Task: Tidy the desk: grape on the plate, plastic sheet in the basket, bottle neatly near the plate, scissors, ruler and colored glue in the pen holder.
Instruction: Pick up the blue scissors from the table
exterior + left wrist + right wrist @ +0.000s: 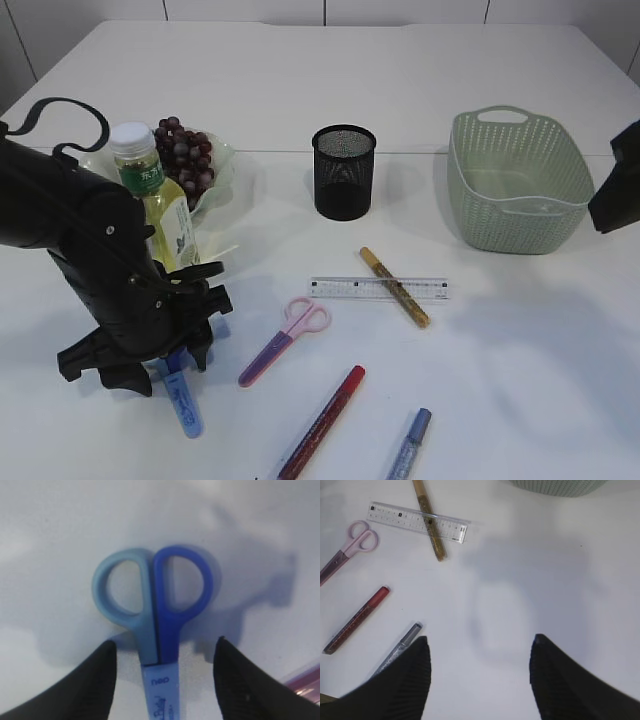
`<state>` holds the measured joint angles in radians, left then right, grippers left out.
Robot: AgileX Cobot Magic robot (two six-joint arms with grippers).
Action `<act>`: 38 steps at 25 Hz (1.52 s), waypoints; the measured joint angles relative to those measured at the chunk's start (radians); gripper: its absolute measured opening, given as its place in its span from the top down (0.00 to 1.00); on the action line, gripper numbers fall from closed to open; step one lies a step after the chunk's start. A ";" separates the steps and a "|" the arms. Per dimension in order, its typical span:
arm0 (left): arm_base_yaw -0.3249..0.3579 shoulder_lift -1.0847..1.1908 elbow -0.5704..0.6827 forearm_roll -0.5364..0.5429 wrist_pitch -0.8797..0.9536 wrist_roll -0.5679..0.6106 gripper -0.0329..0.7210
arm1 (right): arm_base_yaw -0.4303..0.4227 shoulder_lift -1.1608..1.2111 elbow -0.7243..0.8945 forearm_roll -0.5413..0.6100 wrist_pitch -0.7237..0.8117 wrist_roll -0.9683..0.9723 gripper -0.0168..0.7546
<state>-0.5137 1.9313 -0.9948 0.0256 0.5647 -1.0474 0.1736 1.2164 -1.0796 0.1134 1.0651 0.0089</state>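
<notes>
Left wrist view shows your left gripper with jaws spread either side of the blue scissors flat on the desk, likely lined up to pinch them, blades cut off below, while your right gripper hangs spread over nothing.
</notes>
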 joint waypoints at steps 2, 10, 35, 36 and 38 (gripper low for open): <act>0.000 0.000 0.000 0.000 0.001 0.000 0.36 | 0.000 0.000 0.000 0.000 0.000 0.000 0.34; 0.000 0.005 0.000 0.000 0.024 0.002 0.61 | 0.000 0.000 0.000 0.000 0.000 0.000 0.34; 0.000 0.009 -0.007 0.068 0.135 0.006 0.73 | 0.000 0.000 0.000 0.000 0.000 -0.009 0.34; 0.000 0.009 -0.007 0.070 0.139 0.011 0.73 | 0.000 0.000 0.000 0.000 0.000 -0.009 0.34; 0.000 0.009 -0.007 0.072 0.149 0.026 0.73 | 0.000 0.000 0.000 0.000 0.000 -0.009 0.34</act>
<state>-0.5137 1.9408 -1.0017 0.0979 0.7140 -1.0216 0.1736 1.2164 -1.0796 0.1134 1.0647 0.0000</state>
